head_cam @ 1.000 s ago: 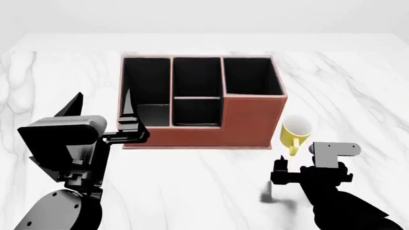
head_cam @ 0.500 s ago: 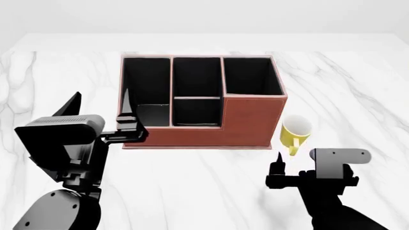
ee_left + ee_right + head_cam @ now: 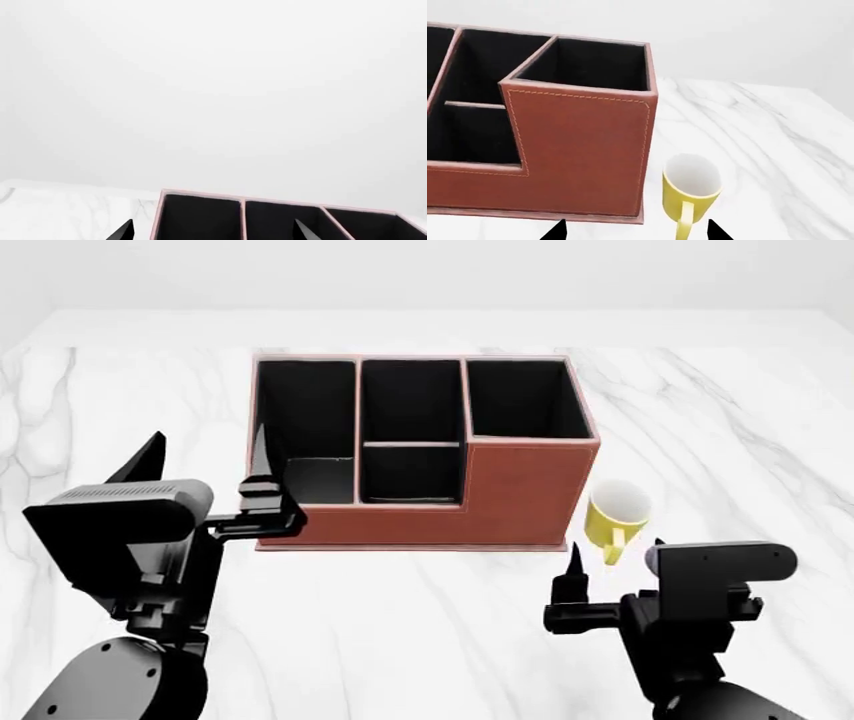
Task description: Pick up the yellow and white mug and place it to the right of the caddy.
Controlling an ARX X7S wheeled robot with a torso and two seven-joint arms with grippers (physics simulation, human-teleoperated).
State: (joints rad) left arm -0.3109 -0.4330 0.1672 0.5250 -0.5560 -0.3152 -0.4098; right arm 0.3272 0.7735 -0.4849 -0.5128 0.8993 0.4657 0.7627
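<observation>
1. Two tools are up, and neither is pinching anything. Your right tool (image 3: 614, 565) hangs spread just short of the yellow and white mug (image 3: 615, 517), fingertips either side of its handle line.
2. That mug stands on the desk (image 3: 747, 430) just beside the caddy (image 3: 527, 490), on its right, toward the desk's near right corner; you may judge the placing nearly met already.
3. Your left tool (image 3: 200, 470) looks spread near the caddy's left wall, idle.
4. White marbled desk, plain pale room behind.
</observation>
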